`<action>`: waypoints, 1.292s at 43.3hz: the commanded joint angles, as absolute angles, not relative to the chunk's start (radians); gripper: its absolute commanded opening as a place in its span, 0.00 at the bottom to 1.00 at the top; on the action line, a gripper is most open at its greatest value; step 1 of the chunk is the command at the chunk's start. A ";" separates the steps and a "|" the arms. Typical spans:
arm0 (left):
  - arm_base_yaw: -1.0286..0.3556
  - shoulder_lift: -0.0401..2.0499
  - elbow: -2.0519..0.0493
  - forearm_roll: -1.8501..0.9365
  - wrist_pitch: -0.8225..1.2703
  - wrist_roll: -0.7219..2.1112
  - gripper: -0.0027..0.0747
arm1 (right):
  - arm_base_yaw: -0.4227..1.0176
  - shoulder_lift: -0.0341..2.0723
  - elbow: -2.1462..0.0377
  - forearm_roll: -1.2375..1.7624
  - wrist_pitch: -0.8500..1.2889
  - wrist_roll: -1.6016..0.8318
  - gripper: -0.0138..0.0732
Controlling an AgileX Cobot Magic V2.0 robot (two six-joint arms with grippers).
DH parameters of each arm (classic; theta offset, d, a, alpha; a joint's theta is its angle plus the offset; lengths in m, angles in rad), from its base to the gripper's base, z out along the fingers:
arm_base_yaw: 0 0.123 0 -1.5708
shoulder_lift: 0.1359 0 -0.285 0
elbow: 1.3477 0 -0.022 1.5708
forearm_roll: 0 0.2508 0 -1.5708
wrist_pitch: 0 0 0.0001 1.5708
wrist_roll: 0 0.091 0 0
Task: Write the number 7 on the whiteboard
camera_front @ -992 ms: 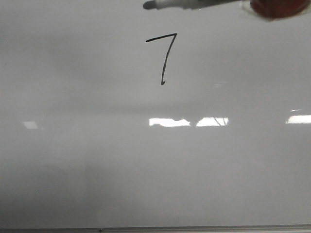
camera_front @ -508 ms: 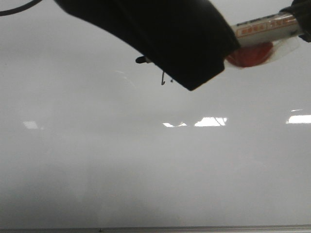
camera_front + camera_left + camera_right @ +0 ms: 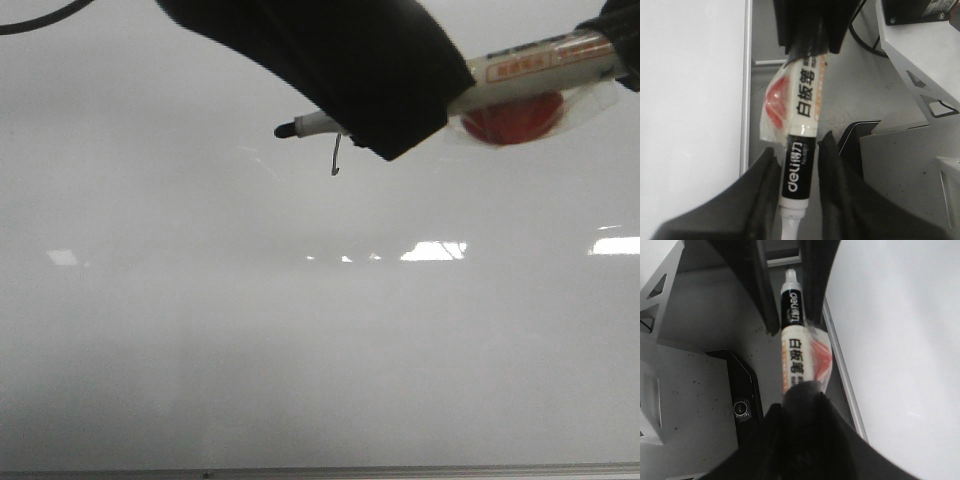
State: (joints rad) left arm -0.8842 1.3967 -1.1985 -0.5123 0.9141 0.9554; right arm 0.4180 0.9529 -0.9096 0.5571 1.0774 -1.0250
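Note:
The whiteboard [image 3: 300,350] fills the front view. Of the number 7 [image 3: 335,160] only the hooked foot shows; the rest is behind my left gripper [image 3: 385,140], a black mass coming in from the top. A white marker [image 3: 520,68] with a red tag taped to it lies at a slant across the board, tip pointing left. My right gripper [image 3: 802,390] is shut on the marker [image 3: 794,355] at its back end. My left gripper [image 3: 799,150] straddles the marker's black-labelled front [image 3: 799,172], its fingers [image 3: 832,165] close on both sides with a thin gap showing.
The whiteboard's thin metal edge [image 3: 320,470] runs along the bottom. Below the board, the wrist views show a grey surface, a white bracket [image 3: 920,60] and a black camera unit [image 3: 742,407]. A black cable [image 3: 40,20] loops at the top left.
One second ago the whole 7 showed and the marker was at the top edge. The left gripper has swung in over the 7, and the marker has come down between its fingers.

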 commanded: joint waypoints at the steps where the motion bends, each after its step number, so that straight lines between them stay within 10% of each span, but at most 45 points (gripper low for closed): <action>1: -0.891 1.368 -1.232 -0.554 0.886 0.953 0.15 | 0.416 0.946 -0.932 0.604 1.039 -1.034 0.10; 18: -0.891 1.368 -1.260 -0.409 0.941 0.899 0.10 | 0.415 0.933 -0.940 0.578 1.045 -1.006 0.88; 38: -0.637 1.301 -1.368 0.248 1.244 0.093 0.10 | 0.415 0.892 -0.947 0.481 1.001 -0.841 0.88; 56: -0.138 0.932 -0.935 0.142 0.680 -0.025 0.10 | 0.415 0.892 -0.947 0.481 0.967 -0.841 0.88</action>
